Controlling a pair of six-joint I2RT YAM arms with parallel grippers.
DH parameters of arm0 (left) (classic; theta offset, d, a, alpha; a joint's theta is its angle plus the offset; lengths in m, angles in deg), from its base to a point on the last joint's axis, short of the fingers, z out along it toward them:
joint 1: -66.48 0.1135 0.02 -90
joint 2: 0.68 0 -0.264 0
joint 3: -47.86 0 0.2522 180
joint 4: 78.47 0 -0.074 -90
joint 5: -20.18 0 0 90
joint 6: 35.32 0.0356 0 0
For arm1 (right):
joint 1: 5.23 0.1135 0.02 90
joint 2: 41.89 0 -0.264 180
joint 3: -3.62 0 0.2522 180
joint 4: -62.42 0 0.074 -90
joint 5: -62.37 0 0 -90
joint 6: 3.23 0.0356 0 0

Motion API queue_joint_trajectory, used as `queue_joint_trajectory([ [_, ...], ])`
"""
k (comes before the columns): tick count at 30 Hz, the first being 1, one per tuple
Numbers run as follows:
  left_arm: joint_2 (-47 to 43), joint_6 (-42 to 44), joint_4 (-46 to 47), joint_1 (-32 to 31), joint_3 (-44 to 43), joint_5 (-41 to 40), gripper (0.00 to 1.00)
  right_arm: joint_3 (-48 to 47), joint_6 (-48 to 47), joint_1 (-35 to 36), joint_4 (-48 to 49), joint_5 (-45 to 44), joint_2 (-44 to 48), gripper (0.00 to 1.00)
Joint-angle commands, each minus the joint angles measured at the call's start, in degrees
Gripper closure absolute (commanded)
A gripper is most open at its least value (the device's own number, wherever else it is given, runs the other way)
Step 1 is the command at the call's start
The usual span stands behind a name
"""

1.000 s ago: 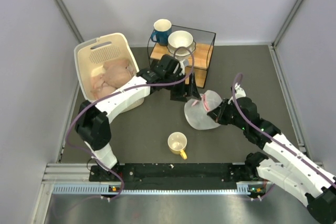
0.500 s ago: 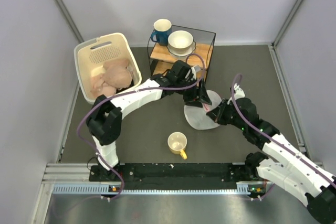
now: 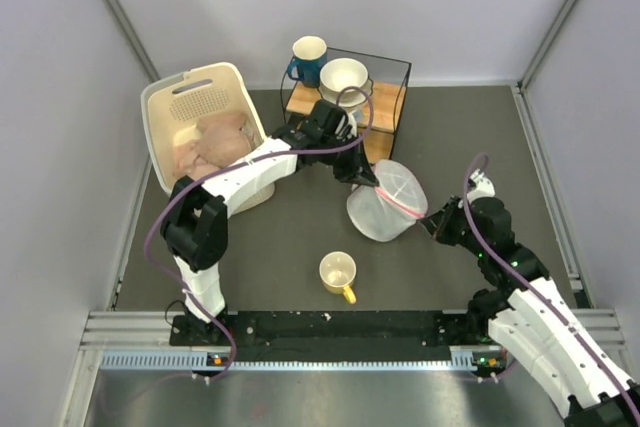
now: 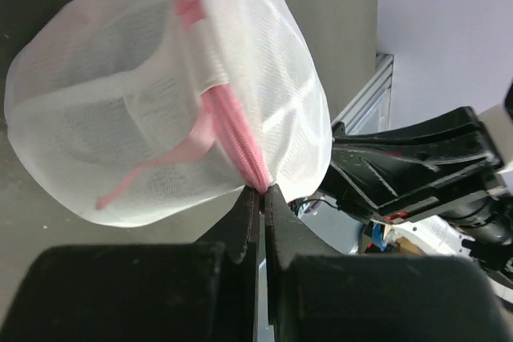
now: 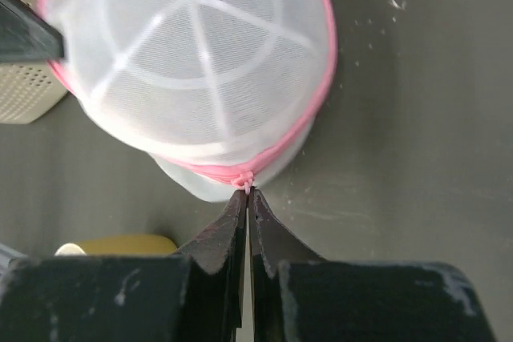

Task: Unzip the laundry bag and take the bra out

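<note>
The bag [image 3: 385, 211] sits right of centre on the dark worktop [image 3: 290, 237], stretched between the two hands with its dome turned up and towards the right arm. From above I cannot tell whether its underside rests on the worktop or hangs just clear of it.

The left hand [image 4: 262, 191] reaches in from the far side. Its fingers are pinched nearly together on the pink zip rim [image 4: 228, 122], with only that thin band between them. The right hand [image 5: 248, 192] meets the same rim from the near right, closed tight on a small pink nub at the edge (most likely the zip pull, though it is too small to be sure). The rim reads as one unbroken pink line around the white mesh, so the zip looks closed.

A thin pink strip [image 4: 148, 167] curves down behind the mesh in the left wrist view. It may be part of the bra, but nothing more of the garment can be made out.

A yellow mug [image 3: 338, 273] stands near the bag, on the side nearer the arm bases. The cream basket [image 3: 205, 99] at far left holds pale peach cloths [image 3: 215, 142]. Behind the bag a wire rack [image 3: 390, 107] carries a white bowl [image 3: 344, 77], with a blue mug [image 3: 307, 55] just beside it.
</note>
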Motion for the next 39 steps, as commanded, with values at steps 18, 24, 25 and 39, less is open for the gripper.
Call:
queue_joint_trajectory([
  [18, -9.24, 3.39, -5.48, -2.41, -2.47, -6.54, 0.12, -5.47, 3.8, -0.31, 1.36, 5.98, -2.99, 1.0],
  [24, -8.03, -1.97, 0.32, -5.92, 2.38, -5.39, 0.13, -5.65, 3.81, 1.27, 3.48, 5.81, -5.63, 1.0],
  [25, -7.58, -3.2, 0.94, -6.8, 2.47, -5.22, 0.13, -5.65, 3.72, 1.71, 3.65, 5.81, -5.72, 1.0],
  [39, -5.12, -14.01, 9.56, -8.04, 8.36, -5.74, 0.12, -4.68, 3.54, 2.33, 3.74, 5.02, -4.67, 1.0],
])
